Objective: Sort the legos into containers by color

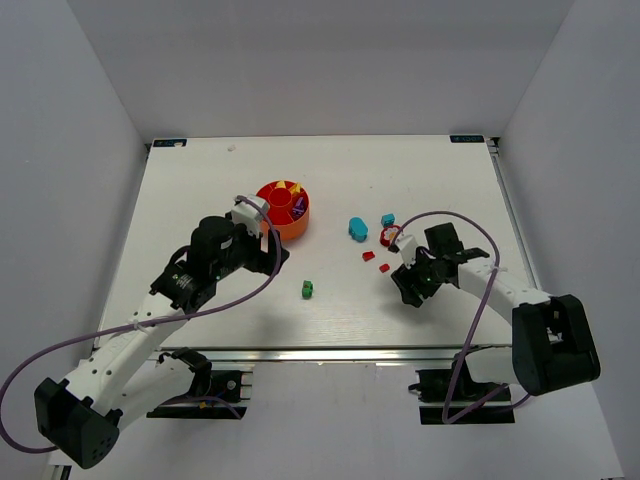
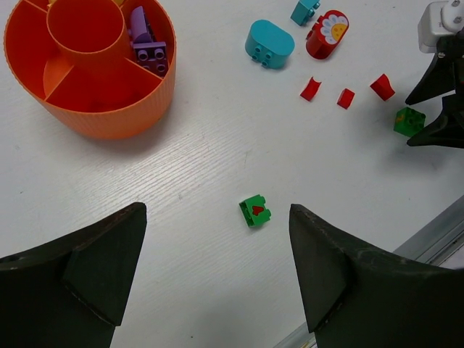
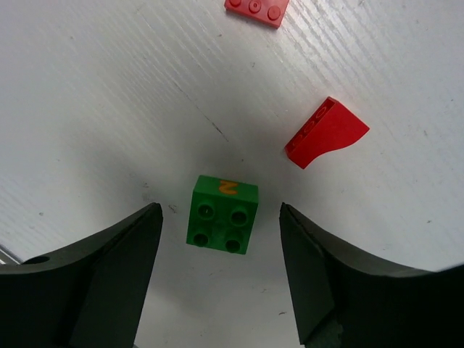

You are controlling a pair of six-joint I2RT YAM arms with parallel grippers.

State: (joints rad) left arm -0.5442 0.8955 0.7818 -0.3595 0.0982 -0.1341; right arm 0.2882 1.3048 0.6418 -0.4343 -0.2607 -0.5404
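Note:
The orange tub (image 1: 283, 208) stands left of centre, with purple bricks (image 2: 148, 47) in one compartment and yellow pieces (image 1: 284, 186) at its far side. My left gripper (image 2: 217, 268) is open and empty, hovering just short of a green brick with a red mark (image 2: 255, 210), also seen from above (image 1: 308, 289). My right gripper (image 3: 221, 268) is open, low over the table, its fingers either side of a second green brick (image 3: 222, 214) without touching it. That brick also shows in the left wrist view (image 2: 409, 121).
Loose on the table right of the tub: a teal rounded brick (image 2: 270, 43), a smaller teal piece (image 2: 304, 11), a red piece with a flower (image 2: 328, 34) and three small red pieces (image 2: 346, 98). A red slope (image 3: 326, 132) lies just beyond my right fingers. The table's metal front edge (image 2: 428, 232) is close.

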